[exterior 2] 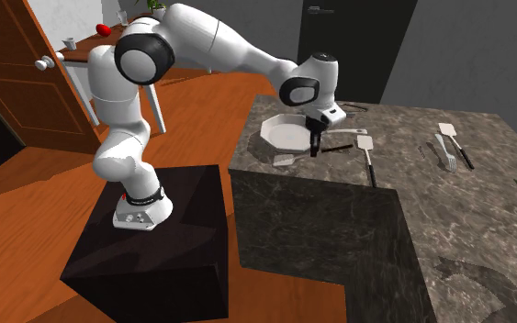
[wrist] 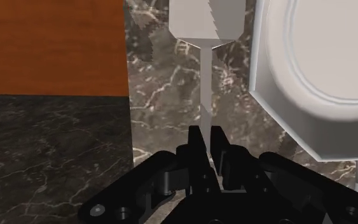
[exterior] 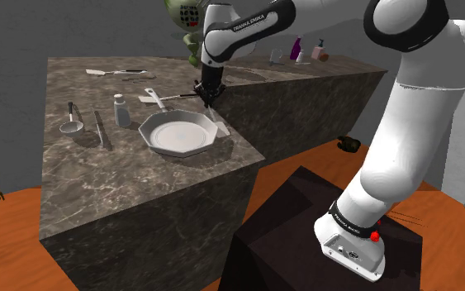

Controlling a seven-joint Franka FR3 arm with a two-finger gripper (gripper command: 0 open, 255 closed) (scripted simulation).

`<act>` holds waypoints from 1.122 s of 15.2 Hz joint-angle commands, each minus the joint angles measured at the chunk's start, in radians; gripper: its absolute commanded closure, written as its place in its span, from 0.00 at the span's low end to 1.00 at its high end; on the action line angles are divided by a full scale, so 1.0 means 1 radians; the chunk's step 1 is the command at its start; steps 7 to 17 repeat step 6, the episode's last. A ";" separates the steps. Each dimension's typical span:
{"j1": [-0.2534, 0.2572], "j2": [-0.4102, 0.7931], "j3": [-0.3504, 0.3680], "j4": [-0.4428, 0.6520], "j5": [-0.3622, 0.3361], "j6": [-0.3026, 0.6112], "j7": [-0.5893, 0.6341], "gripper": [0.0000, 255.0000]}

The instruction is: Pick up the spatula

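On the marble counter [exterior: 82, 182], the white octagonal pan [exterior: 177, 132] comes first, with the spatula [wrist: 206, 22] just beside it near the edge. The gripper [wrist: 206, 132] pinches its thin handle. The grasp looks made; lifting remains.

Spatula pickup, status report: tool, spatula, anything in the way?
Tool shut on spatula handle. Spatula low over counter, looks not yet lifted. White pan close beside the blade, not across it.
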 commanded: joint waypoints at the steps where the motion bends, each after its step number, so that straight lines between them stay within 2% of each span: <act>1: -0.001 -0.013 0.001 0.014 0.003 -0.027 -0.003 1.00; 4: -0.001 -0.027 0.001 0.037 0.006 -0.064 -0.005 1.00; 17: -0.001 -0.027 0.001 0.038 0.006 -0.066 -0.006 1.00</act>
